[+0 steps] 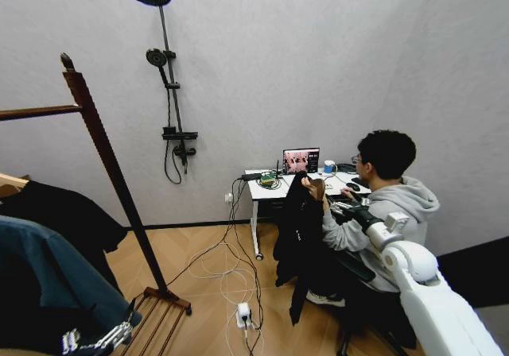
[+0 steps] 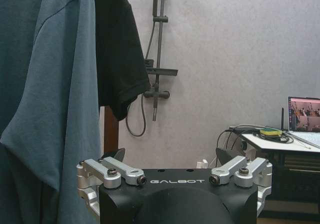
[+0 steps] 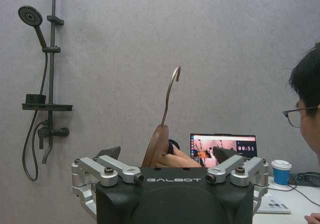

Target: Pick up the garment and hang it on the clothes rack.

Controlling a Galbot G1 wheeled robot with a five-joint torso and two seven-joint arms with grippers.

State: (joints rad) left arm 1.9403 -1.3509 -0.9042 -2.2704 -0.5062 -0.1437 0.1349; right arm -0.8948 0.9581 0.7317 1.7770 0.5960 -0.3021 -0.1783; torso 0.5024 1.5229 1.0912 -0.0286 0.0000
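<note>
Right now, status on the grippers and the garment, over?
Left gripper open, low by the rack. Right gripper open, facing the hanger. Garment on it, held up by a person's hand. Cables on the floor ahead.

Your right gripper has its fingers spread, the wooden hanger rising between them, a person's hand holding it. Behind it, open wall. The black garment hangs between the person's chair and the desk. Cables clutter the floor toward the clothes rack. By your left gripper, spread open, a blue shirt and black top crowd the rack.
</note>
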